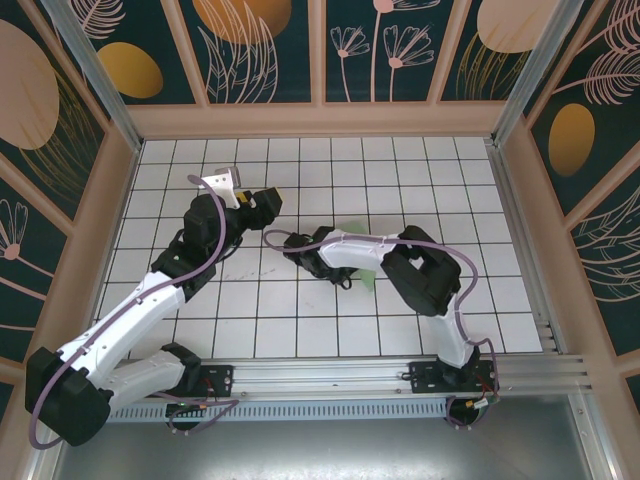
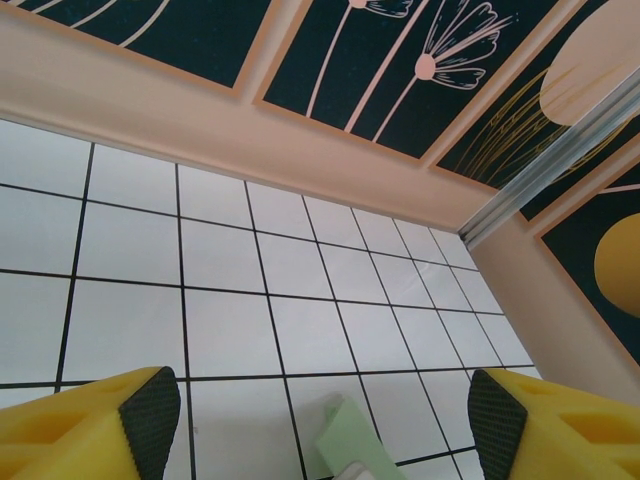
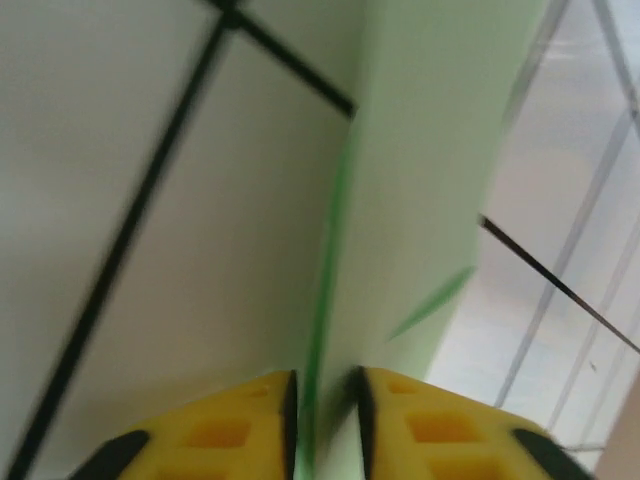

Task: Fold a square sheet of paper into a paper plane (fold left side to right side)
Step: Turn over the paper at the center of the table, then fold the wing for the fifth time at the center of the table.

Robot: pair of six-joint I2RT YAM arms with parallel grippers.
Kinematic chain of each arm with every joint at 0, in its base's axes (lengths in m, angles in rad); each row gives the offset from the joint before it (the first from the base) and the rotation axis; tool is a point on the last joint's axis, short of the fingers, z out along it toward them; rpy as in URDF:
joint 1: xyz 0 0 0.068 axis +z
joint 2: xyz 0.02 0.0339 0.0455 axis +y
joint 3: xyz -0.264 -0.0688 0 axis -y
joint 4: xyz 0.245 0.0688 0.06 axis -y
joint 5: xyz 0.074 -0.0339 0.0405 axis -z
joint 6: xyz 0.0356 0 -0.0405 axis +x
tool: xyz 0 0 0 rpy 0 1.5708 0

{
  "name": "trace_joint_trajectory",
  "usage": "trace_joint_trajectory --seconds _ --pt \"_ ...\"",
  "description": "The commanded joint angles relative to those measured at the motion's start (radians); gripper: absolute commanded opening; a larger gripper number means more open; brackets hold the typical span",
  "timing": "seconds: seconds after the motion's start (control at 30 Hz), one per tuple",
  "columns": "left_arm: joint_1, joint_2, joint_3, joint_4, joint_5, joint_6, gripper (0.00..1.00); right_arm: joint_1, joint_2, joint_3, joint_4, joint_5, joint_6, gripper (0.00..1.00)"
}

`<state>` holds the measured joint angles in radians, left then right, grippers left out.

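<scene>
The sheet of paper (image 1: pixel 367 279) is light green and folded long and narrow. It lies on the white tiles under my right arm, and another bit of it (image 1: pixel 352 228) shows behind the wrist. In the right wrist view the folded paper (image 3: pixel 430 150) runs away from my right gripper (image 3: pixel 325 400), its creased edge standing in the narrow gap between the slightly parted yellow fingers (image 3: pixel 230 425). My right gripper (image 1: pixel 300 246) is low over the floor. My left gripper (image 1: pixel 268 200) hovers open and wide, nothing in it. One end of the paper (image 2: pixel 355 440) lies well to the right of my left gripper (image 2: pixel 325 420).
White tiled floor (image 1: pixel 300 310) with black grid lines, boxed in by tan-framed patterned walls (image 1: pixel 320 120). An aluminium rail (image 1: pixel 340 375) runs along the near edge by the arm bases. A metal corner post (image 2: pixel 540 170) stands at the far right.
</scene>
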<state>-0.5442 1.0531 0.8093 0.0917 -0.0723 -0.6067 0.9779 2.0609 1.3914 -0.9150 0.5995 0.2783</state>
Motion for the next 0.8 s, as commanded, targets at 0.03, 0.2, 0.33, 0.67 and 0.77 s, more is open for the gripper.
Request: trace_joint_trajectory --seconds 0.03,0.2,0.33,0.67,0.77 --pt "-0.002 0.006 -0.002 -0.025 0.002 -0.025 0.79 -0.013 -0.054 -0.027 0.092 -0.223 -0.033 0.39" --pt "-0.001 0.038 -0.011 -0.029 0.014 -0.082 0.81 -0.056 -0.217 -0.115 0.198 -0.385 -0.019 0.53" --pt "-0.002 0.096 -0.025 -0.003 0.065 -0.122 0.81 -0.146 -0.416 -0.233 0.294 -0.490 0.011 0.56" --pt "-0.024 0.485 0.008 0.227 0.452 -0.229 0.74 -0.474 -0.849 -0.567 0.682 -0.770 0.080 0.67" --pt "-0.033 0.582 0.025 0.307 0.510 -0.268 0.75 -0.544 -0.913 -0.650 0.778 -0.853 0.123 0.70"
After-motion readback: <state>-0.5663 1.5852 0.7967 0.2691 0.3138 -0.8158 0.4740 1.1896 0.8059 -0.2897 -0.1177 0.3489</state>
